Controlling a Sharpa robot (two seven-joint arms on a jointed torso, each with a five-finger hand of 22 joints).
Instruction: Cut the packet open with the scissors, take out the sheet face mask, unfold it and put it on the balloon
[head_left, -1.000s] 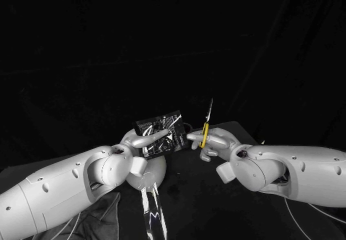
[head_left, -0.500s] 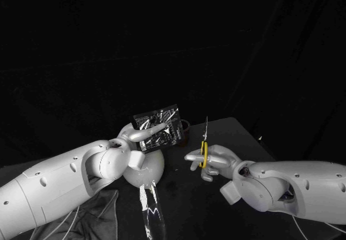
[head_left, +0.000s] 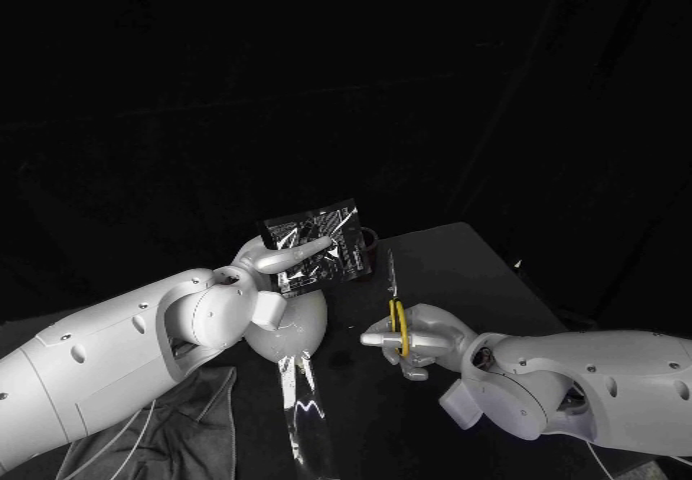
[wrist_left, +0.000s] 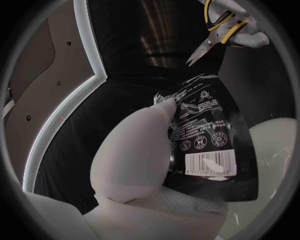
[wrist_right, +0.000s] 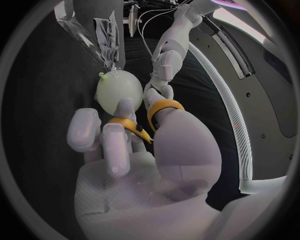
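My left hand (head_left: 274, 262) holds the black glossy packet (head_left: 315, 250) upright above the white balloon (head_left: 289, 325). In the left wrist view a finger (wrist_left: 147, 145) presses on the packet (wrist_left: 203, 140), whose barcode side shows. My right hand (head_left: 421, 342) grips the yellow-handled scissors (head_left: 397, 318), blades pointing up, lower than the packet, to its right and apart from it. The scissors (wrist_left: 219, 35) show slightly parted blades beyond the packet's top edge. From the right wrist, the yellow handles (wrist_right: 159, 109) sit around my fingers (wrist_right: 115, 145), with the balloon (wrist_right: 119, 90) beyond.
A strip of clear plastic wrap (head_left: 303, 400) lies on the black table (head_left: 462, 260) in front of the balloon. A grey cloth (head_left: 188, 430) lies at the near left. A small dark object (head_left: 369, 240) stands just behind the packet.
My right hand has moved back from the packet with the scissors. My left hand has kept the packet nearly still.
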